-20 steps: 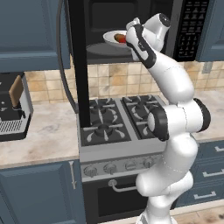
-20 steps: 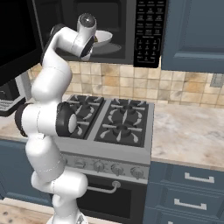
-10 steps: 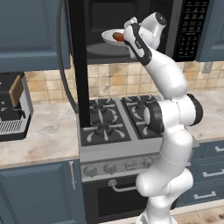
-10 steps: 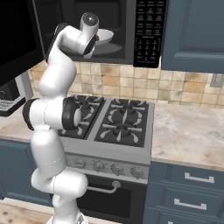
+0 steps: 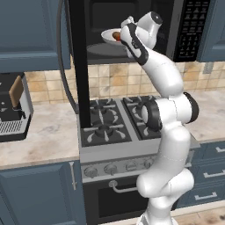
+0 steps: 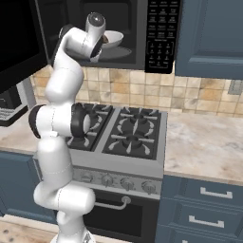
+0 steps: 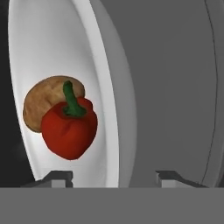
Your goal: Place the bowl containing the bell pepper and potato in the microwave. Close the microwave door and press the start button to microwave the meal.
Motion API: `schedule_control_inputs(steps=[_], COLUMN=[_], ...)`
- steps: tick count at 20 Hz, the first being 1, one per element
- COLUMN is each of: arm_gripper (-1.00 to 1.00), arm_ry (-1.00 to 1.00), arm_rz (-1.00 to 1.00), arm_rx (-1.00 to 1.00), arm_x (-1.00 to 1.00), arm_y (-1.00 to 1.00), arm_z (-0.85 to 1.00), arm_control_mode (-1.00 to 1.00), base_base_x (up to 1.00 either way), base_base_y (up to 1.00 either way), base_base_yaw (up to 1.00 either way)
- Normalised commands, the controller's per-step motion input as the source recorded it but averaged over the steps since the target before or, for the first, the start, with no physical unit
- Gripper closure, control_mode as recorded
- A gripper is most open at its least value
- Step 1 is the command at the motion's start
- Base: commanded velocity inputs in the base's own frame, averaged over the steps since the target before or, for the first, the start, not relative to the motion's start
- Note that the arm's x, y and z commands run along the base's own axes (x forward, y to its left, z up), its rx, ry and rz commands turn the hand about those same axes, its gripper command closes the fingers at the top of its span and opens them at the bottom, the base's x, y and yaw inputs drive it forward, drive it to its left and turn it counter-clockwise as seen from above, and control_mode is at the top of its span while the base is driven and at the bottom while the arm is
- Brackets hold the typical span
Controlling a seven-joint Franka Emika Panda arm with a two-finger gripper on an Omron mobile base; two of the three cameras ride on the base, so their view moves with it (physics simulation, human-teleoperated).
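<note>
Bowl point(image 7: 103, 87) with bell pepper point(image 7: 69, 127) and potato point(image 7: 38, 103) inside microwave point(image 6: 137, 28); gripper point(image 7: 114, 177) spread astride near rim; withdraw straight, avoiding nudges

Arm point(image 5: 169, 132): glossy white rounded segments with black bands at the joints; claw point(image 7: 113, 177) has two small dark finger tips.

Both base views look forward from behind the arm, left and right, sharing the microwave point(image 5: 132, 30) and stove point(image 6: 121, 130); the hand view sits close against the bowl point(image 7: 105, 87).
</note>
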Motion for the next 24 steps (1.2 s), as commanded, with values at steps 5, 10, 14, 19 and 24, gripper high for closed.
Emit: schedule_control_inputs(steps=[5,10,14,19,24], arm_gripper=[-1.00,-1.00,-1.00,-1.00,-1.00], arm_ry=[0.00,-0.02,-0.17,-0.31,-0.24], arm_rz=[0.00,0.00,0.00,0.00,0.00], arm_rx=[0.00,0.00,0.00,0.00,0.00], arm_x=[0.12,-0.12,-0.46,-0.33,-0.50], arm_y=[0.02,0.00,0.00,0.00,-0.10], arm_z=[-0.02,0.00,0.00,-0.06,-0.20], arm_control_mode=[-1.00,-1.00,-1.00,-1.00,-1.00], base_base_x=[0.00,0.00,0.00,0.00,0.00], base_base_y=[0.00,0.00,0.00,0.00,0.00], base_base_yaw=[0.00,0.00,0.00,0.00,0.00])
